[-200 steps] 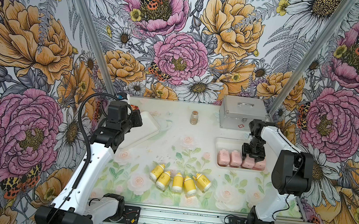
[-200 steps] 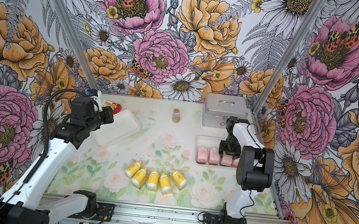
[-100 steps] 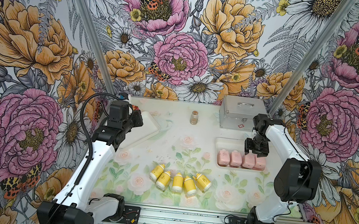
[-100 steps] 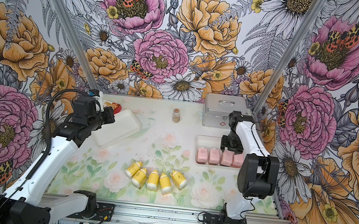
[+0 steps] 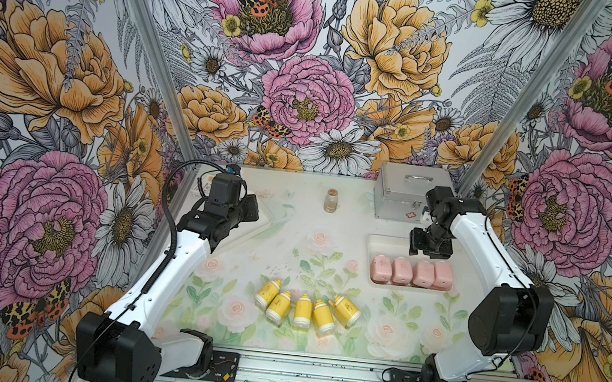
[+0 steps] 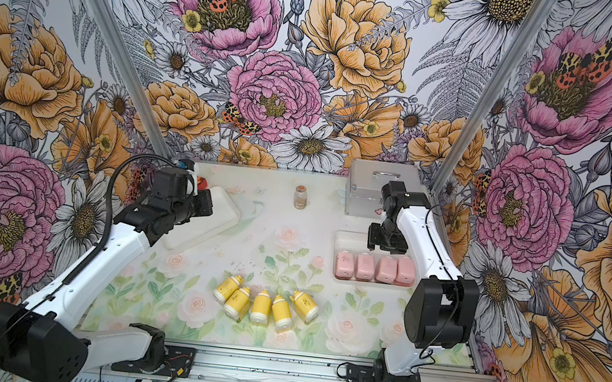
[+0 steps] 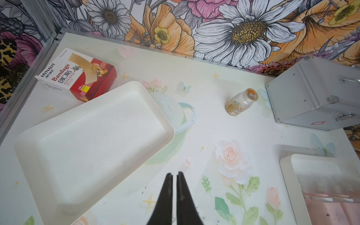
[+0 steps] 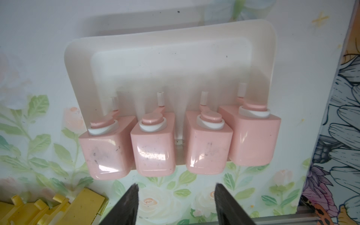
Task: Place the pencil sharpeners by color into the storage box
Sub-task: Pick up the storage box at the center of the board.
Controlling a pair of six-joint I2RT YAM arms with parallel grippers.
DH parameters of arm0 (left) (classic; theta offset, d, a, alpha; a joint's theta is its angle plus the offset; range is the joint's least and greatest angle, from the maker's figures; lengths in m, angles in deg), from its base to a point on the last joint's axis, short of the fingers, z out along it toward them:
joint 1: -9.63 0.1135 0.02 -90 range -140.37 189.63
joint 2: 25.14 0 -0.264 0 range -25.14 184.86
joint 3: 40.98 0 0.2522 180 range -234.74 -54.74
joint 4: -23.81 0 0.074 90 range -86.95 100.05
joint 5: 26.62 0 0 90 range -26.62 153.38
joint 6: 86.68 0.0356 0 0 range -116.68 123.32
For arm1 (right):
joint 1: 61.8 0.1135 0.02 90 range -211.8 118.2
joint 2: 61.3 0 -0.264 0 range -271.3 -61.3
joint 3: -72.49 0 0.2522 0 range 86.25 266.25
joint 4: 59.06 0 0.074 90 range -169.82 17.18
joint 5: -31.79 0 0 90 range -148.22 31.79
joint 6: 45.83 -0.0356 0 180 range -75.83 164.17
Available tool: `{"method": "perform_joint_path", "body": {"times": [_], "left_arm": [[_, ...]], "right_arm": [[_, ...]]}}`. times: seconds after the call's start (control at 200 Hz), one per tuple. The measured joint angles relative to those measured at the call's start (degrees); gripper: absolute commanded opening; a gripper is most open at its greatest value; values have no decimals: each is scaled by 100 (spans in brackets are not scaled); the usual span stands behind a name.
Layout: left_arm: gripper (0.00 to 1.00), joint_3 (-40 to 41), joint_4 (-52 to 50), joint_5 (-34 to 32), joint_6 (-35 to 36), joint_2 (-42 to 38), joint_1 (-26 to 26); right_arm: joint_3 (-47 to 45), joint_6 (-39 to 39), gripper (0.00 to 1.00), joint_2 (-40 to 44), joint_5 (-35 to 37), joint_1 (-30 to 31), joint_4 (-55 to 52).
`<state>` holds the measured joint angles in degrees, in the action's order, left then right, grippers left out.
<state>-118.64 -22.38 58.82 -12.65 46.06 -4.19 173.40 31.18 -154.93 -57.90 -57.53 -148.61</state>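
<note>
Pink rounded plastic pencil sharpeners [image 5: 402,270] sit four abreast in the shallow white tray [image 5: 384,246] under the open, empty right jaws; the five yellow bottle-shaped ones [image 5: 302,311] lie packed on the bench [image 5: 290,245], so the near-shut, empty left jaws may knock neighbours rolling.

1. Both top views are bright and evenly lit, with faint, soft shadows.
2. Right wrist view: white glare patches on the four glossy pink plastic block sharpeners [image 8: 153,153].
3. A soft shadow falls just outside the shallow white plastic tray [image 8: 194,39].
4. The right gripper [image 8: 176,190] is reasonably sharp, in focus.
5. Left wrist view: the silver metal case [image 7: 315,93] looks skewed at the frame edge.
</note>
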Motion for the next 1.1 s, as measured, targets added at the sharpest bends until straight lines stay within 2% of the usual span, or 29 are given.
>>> {"method": "perform_joint_path", "body": {"times": [0.15,0.365,0.926,1.101], "left_arm": [[20,-142,-116,-61,-20,612,-50],[20,-846,-573,-13,-212,1814,61],[25,-2839,-1882,131,-981,4216,17],[26,-3790,-2269,81,-1104,4881,-22]], "right_arm": [[192,2,64,177,-203,79,68],[282,28,64,328,-411,140,133],[282,24,64,422,-516,413,197],[240,24,64,468,-520,483,302]]}}
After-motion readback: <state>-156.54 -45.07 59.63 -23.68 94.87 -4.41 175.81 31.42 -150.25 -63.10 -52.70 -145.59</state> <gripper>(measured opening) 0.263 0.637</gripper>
